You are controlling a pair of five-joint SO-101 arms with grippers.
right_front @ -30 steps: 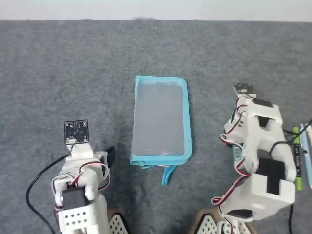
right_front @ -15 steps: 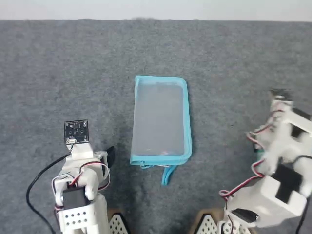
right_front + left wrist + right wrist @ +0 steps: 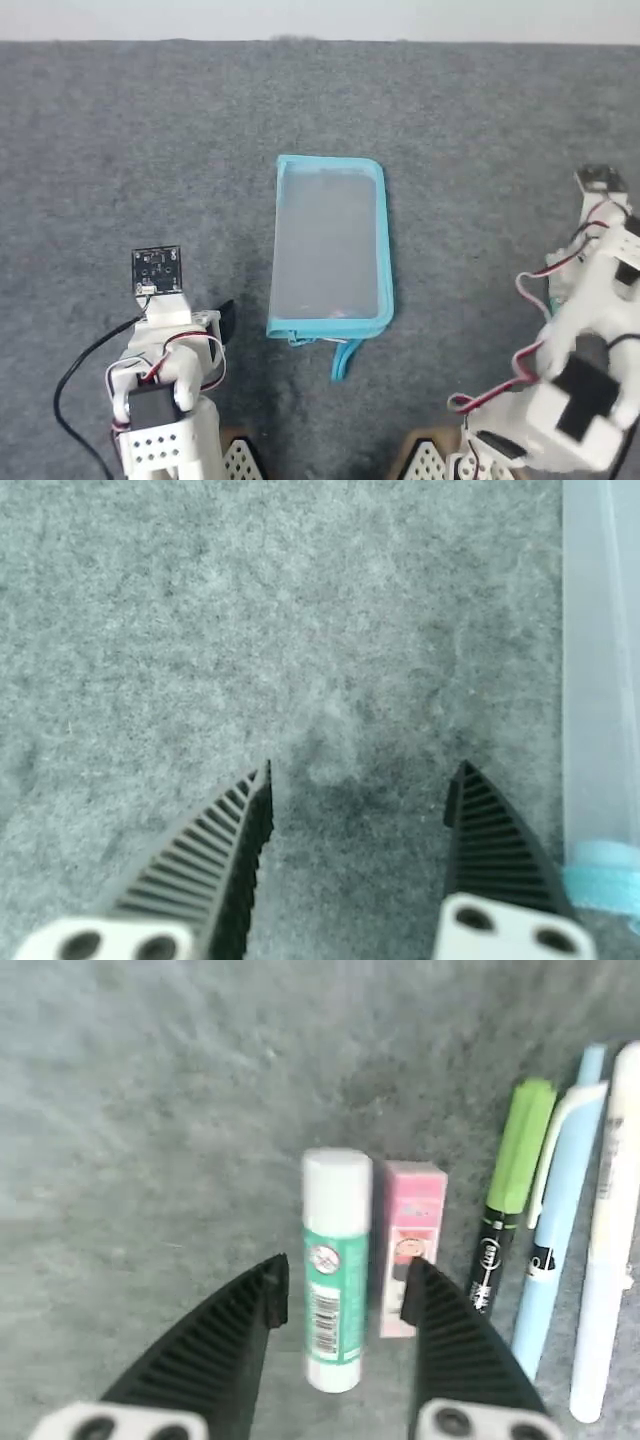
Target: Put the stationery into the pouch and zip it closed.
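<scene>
The table is covered in grey, fuzzy felt. The pouch lies flat in the middle of it. It is a long box shape with round corners, made of see-through plastic with a blue cloth edge. A little blue strap sticks out of its near end, toward 6 o'clock.

Both arms are white plastic with red and black wires. From the pouch, the left arm sits at about 7 o'clock and the right arm at about 4 o'clock.

The left claw has two black pointy fingers with little ridges like teeth. Its fingers are spread wide and hold nothing. Only bare felt lies between them. The pouch's edge is just beside one finger.

The right claw is spread apart too and is not gripping anything. A round glue stick, green with a white cap, lies in the gap between its two fingers. A pink eraser shaped like a small block lies just beside the glue, with one fingertip over its end. Next come three thin pens in a row, a green pen, a light blue pen and a white pen.
</scene>
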